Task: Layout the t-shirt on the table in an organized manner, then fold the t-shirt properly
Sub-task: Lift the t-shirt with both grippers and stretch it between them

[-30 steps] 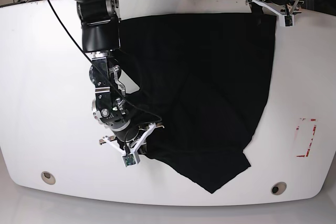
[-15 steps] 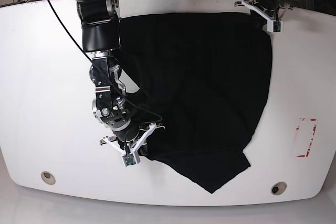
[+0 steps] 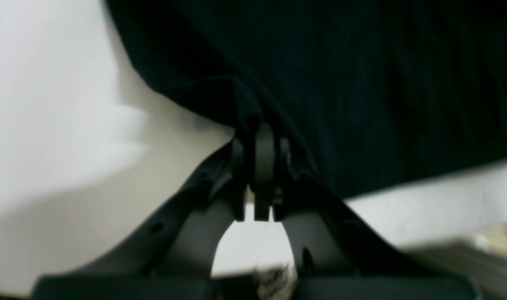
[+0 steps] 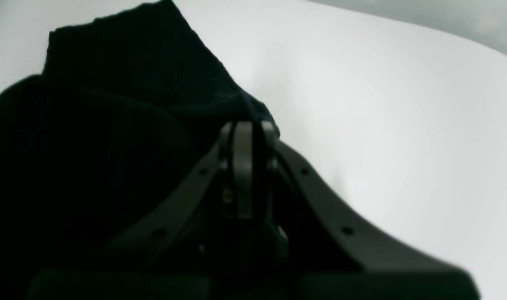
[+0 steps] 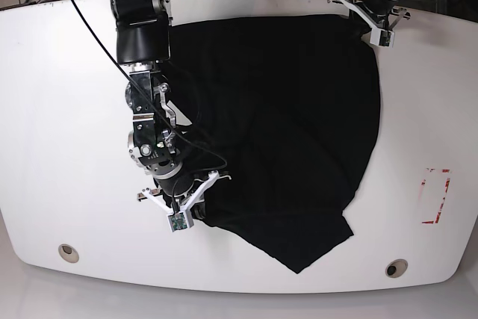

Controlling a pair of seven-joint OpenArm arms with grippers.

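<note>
Since a second ago the left hand [image 5: 371, 26] has gone from standing spread off the shirt's far corner to pinching that corner, and the shirt's [image 5: 291, 125] far right edge has pulled inward; right arm shifted slightly away from the near edge with its hold unchanged. Left hand [image 3: 259, 125]: pressed together on a fold of black cloth at the shirt's edge, view blurred. Right hand [image 4: 245, 127]: pressed together on a bunched bit of shirt [image 4: 111, 137], white table [image 4: 382, 104] beside it. In base view the right hand [image 5: 187, 203] is at the shirt's near left edge. Shirt lies mid-table, spread but wrinkled, a pointed corner toward the near edge, back edge near the far rim. Table [image 5: 60, 110] shows two grommets [image 5: 68, 252] [image 5: 396, 269] near the front and a red-white mark [image 5: 435, 196] right of the shirt, apart from it.
</note>
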